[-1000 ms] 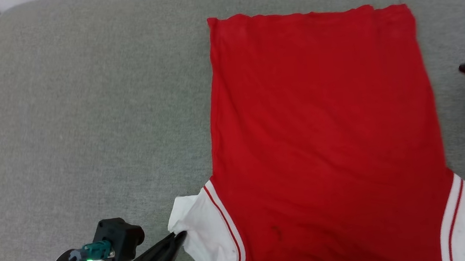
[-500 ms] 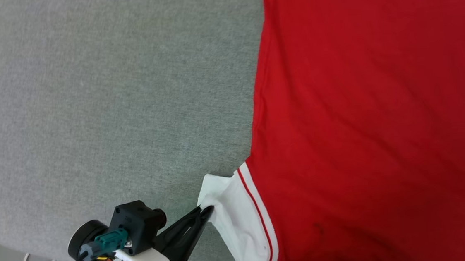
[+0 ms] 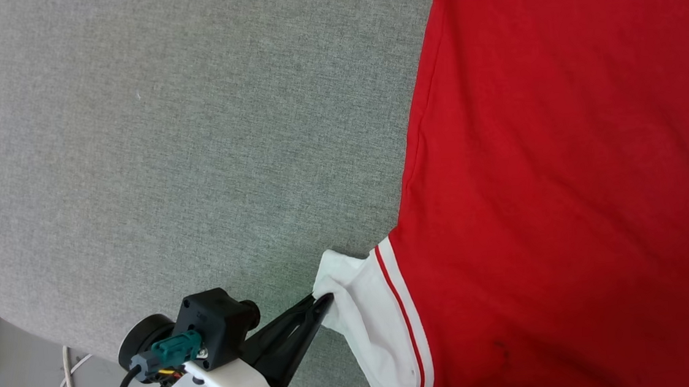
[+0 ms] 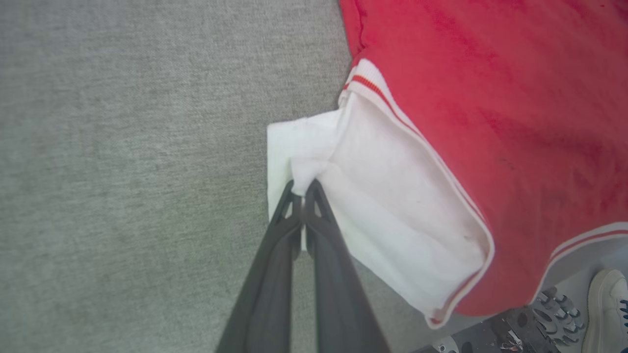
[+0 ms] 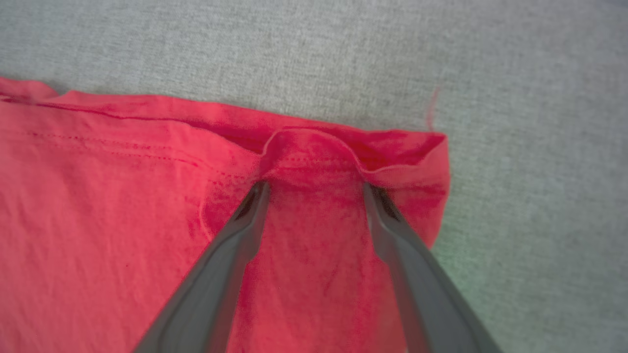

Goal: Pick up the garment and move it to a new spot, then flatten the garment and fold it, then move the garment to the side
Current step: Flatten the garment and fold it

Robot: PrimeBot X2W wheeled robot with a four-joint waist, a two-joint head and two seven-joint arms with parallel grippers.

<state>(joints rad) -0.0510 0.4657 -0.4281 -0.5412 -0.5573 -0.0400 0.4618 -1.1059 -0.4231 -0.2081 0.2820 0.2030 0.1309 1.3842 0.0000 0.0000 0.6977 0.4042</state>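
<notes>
On grey cushion [image 3: 192,138] — garment [image 3: 564,170] right of left hand [image 3: 326,297], sleeve [image 3: 369,317] pinched.

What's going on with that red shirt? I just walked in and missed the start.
A robot is handling a red T-shirt lying spread on a grey padded surface. Its left end effector is shut on the edge of the white sleeve. Its right end effector is open, straddling a raised fold at the shirt's hem corner.
</notes>
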